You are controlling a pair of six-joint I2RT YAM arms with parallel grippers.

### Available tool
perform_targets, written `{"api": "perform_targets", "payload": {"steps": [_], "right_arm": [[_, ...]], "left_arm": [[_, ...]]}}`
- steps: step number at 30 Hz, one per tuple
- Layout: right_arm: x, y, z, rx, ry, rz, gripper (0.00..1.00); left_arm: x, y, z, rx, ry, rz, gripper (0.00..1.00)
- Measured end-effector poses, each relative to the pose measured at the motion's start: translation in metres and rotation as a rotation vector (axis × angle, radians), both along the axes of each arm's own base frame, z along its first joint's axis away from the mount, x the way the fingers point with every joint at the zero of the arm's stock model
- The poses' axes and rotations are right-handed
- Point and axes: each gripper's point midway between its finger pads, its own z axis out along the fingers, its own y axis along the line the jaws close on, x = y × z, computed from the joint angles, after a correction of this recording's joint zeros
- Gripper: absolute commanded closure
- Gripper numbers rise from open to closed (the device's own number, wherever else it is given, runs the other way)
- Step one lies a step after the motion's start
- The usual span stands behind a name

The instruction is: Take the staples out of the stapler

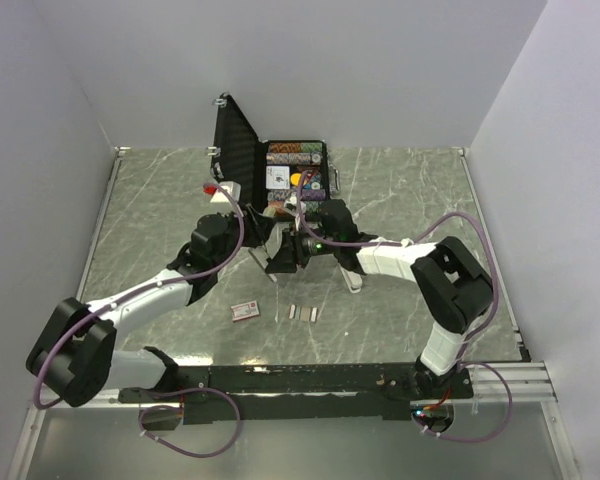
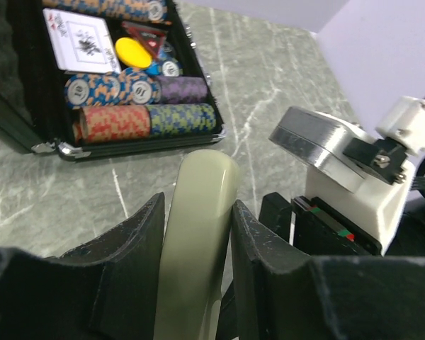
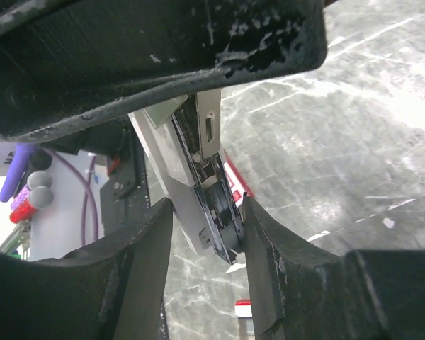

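Two short strips of staples (image 1: 293, 311) lie flat on the table (image 1: 410, 200), on the near side of the stapler (image 1: 283, 255) and just right of a small red-and-white box (image 1: 245, 311). So I judge that part of the unloading is done. Whether more staples sit in the magazine I cannot tell, because the channel is only partly visible, and not clearly enough. The stapler is held in the air between both arms, in front of the open chip case (image 1: 298, 165). My left gripper (image 2: 198, 212) is pressed together on the pale upper bar of the stapler, with both fingers touching it. My right gripper (image 3: 205, 205) has its fingers close on both sides of the dark metal end of the magazine, but I cannot tell if they really pinch it or only stand beside it. The strips on the table lie apart from both grippers, lower and nearer to the bases. I think the step in hand is working the magazine open. The next move needs a firm left hold while the right one pulls or tips the magazine, so that any remaining strip slides out.
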Motion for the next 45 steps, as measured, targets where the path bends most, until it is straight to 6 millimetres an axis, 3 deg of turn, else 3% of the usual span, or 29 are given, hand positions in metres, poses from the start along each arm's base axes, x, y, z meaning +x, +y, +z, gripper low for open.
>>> {"api": "perform_targets", "payload": {"steps": [11,17,24,27,45], "right_arm": [[0.013,0.0,-0.024,-0.038,0.025,-0.052,0.5],[0.014,0.0,-0.035,-0.054,0.048,-0.055,0.49],[0.016,0.002,-0.036,-0.044,0.067,-0.057,0.46],[0.029,0.008,-0.025,-0.02,0.04,-0.075,0.41],[0.051,0.007,-0.03,-0.023,0.043,-0.152,0.41]], "left_arm": [[0.018,-0.002,-0.04,0.079,0.133,0.065,0.99],[0.019,-0.001,-0.056,0.113,0.17,0.092,0.99],[0.018,0.002,-0.066,0.123,0.201,0.125,0.99],[0.013,-0.001,-0.074,0.121,0.236,0.131,0.99],[0.019,0.006,-0.07,0.078,0.269,0.222,0.99]]}}
